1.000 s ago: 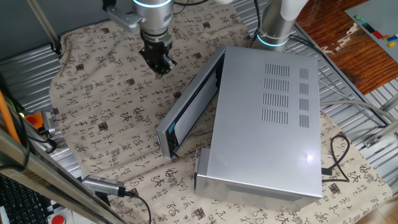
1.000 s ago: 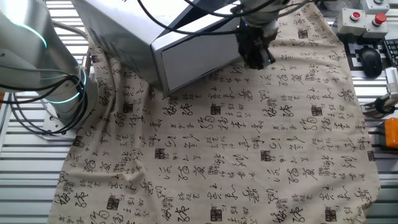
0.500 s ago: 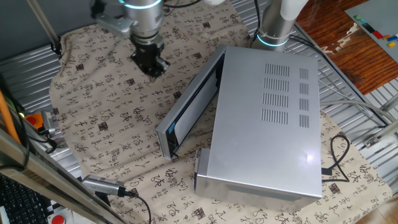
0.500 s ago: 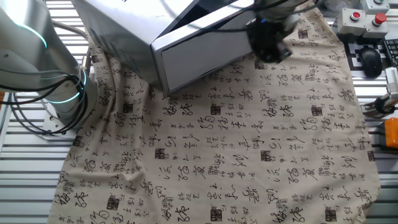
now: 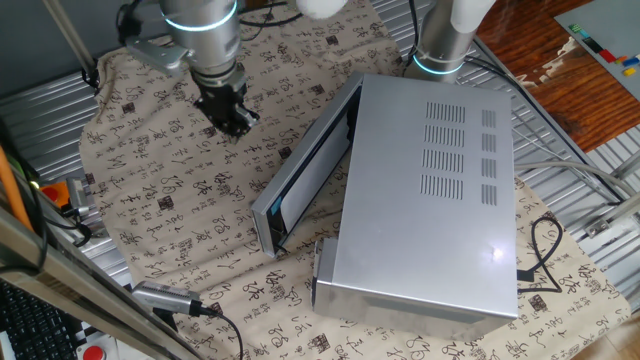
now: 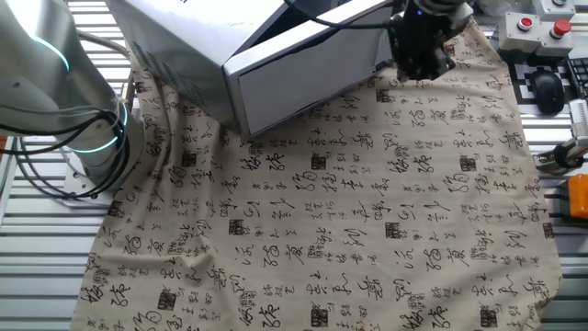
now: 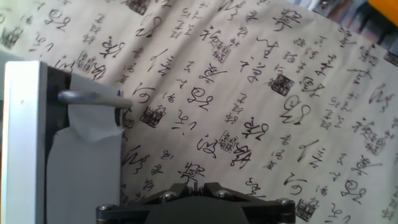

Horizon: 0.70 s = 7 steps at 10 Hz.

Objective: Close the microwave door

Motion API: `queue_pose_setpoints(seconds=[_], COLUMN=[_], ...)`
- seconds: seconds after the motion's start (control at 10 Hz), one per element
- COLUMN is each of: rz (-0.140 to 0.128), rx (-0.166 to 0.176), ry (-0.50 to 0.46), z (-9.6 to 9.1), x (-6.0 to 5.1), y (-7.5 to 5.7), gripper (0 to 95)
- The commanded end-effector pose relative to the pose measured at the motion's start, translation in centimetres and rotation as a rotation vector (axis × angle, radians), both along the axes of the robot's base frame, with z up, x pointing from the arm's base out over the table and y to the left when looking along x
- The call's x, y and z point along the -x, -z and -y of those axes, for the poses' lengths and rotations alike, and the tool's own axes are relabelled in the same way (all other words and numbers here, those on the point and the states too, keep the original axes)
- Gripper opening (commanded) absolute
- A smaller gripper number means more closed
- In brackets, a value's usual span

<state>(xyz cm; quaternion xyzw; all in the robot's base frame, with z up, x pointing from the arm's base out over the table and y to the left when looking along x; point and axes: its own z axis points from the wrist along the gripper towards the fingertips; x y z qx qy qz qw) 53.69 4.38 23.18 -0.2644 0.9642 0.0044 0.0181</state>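
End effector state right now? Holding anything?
End effector: holding nothing, hanging above the cloth and apart from the microwave door. It is shut.

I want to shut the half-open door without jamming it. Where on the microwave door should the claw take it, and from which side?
Probably no pinch is needed: press the microwave door on its outer face near the free end, far from the hinge, coming from the cloth side where the claw hovers. The panel is flat and angled outward from the microwave, so pushing there should swing it shut.
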Motion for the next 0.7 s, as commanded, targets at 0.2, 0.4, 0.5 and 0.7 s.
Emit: queue_pose_setpoints(seconds=[0.2, 0.4, 0.5, 0.7], rz=[-0.004, -0.006, -0.020, -0.019], rx=[-0.005, -0.009, -0.018, -0.042], ry=[-0.052, -0.046, -0.056, -0.062], z=[0.0, 0.0, -0.8, -2.1], x=[0.0, 0.0, -0.4, -0.8], y=[0.0, 0.0, 0.3, 0.8], gripper=[0.0, 0.0, 0.0, 0.0])
